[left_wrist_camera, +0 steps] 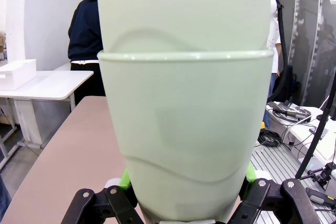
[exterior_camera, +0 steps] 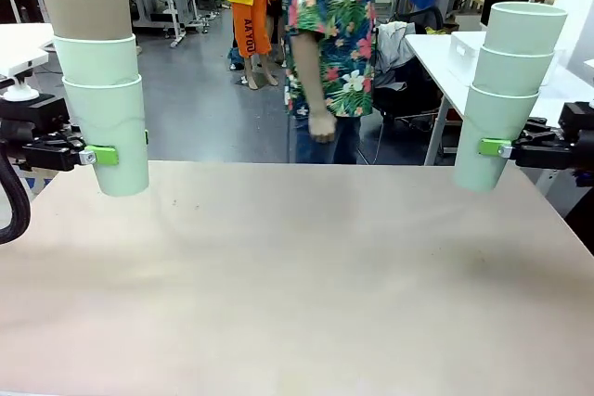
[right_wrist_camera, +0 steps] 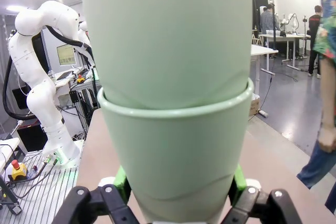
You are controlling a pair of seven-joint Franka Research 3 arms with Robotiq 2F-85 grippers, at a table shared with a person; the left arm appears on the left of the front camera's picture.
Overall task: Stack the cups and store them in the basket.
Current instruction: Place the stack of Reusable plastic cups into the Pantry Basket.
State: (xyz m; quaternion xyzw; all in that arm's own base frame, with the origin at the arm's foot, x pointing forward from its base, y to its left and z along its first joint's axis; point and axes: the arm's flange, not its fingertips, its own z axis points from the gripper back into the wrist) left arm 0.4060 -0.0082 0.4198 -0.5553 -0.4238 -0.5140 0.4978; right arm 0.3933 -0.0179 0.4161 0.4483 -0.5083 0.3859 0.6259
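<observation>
The left gripper (exterior_camera: 109,155) is clamped low on a three-cup stack (exterior_camera: 100,71), tan cup (exterior_camera: 88,14) on top, held above the table's (exterior_camera: 297,275) left side. The right gripper (exterior_camera: 492,146) clamps a slightly tilted all-mint stack (exterior_camera: 509,71) above the right side.

Free: tabletop (exterior_camera: 297,275) lay open between the stacks | Blocked: left cup stack (exterior_camera: 100,90) hung at 9 o'clock, right cup stack (exterior_camera: 509,81) at 3 o'clock | Person (exterior_camera: 329,34) stood beyond 12 o'clock edge.

The left tool (exterior_camera: 115,156) and right tool (exterior_camera: 490,147) are matte black, each tipped with bright green pads (exterior_camera: 104,155).
</observation>
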